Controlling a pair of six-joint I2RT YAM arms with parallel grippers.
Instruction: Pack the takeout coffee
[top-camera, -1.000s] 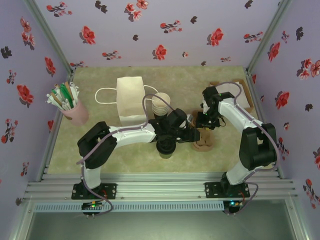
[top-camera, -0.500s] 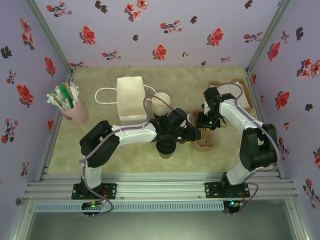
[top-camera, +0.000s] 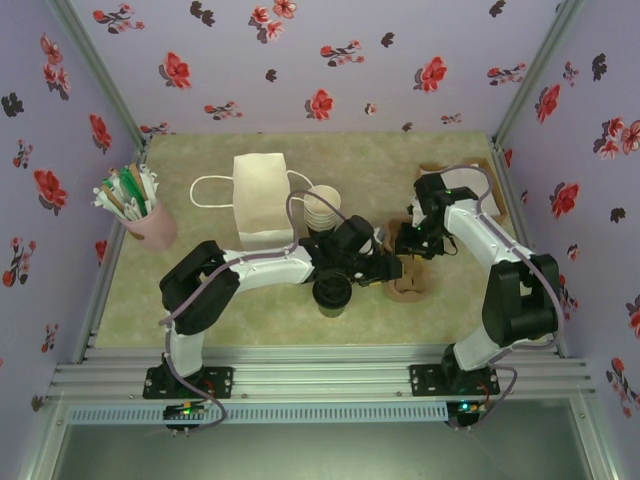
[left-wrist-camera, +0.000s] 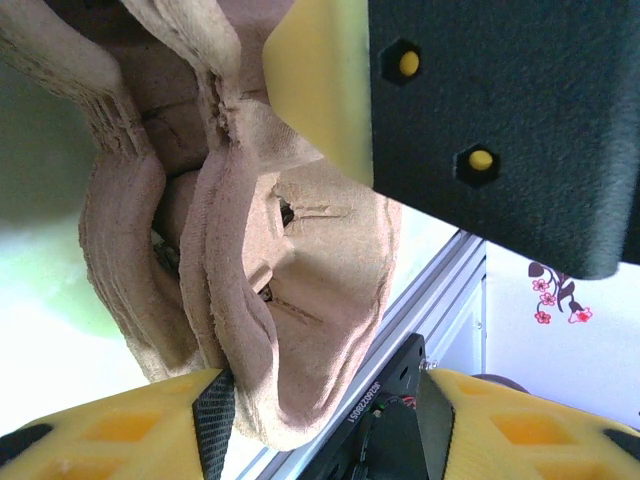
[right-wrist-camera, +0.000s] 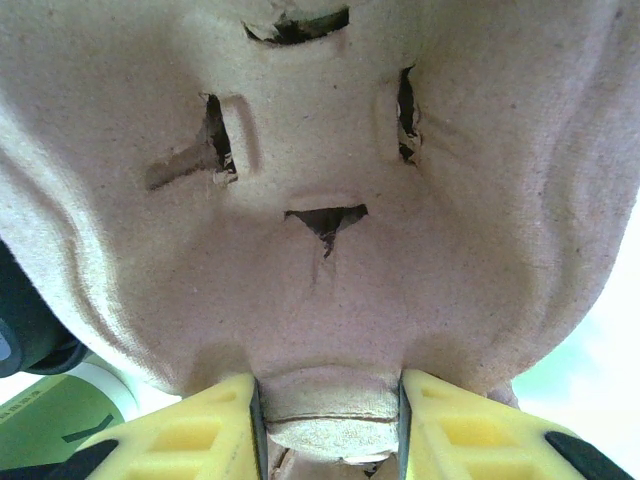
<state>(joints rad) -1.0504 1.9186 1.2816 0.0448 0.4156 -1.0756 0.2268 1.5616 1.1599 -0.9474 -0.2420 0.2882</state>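
Brown pulp carrier (top-camera: 410, 288) between table (top-camera: 400, 170) centre and right edge, pinched by right gripper (right-wrist-camera: 328, 415); left gripper (left-wrist-camera: 320, 440) part-open around its rim.

On your right gripper (right-wrist-camera: 328, 425), the yellow jaws pinch a tab of the brown pulp cup carrier (right-wrist-camera: 320, 200), its slit pocket facing you.

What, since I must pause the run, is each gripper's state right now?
Left gripper: open, jaws astride the cup carrier's edge.
Right gripper: closed on the cup carrier's middle ridge.
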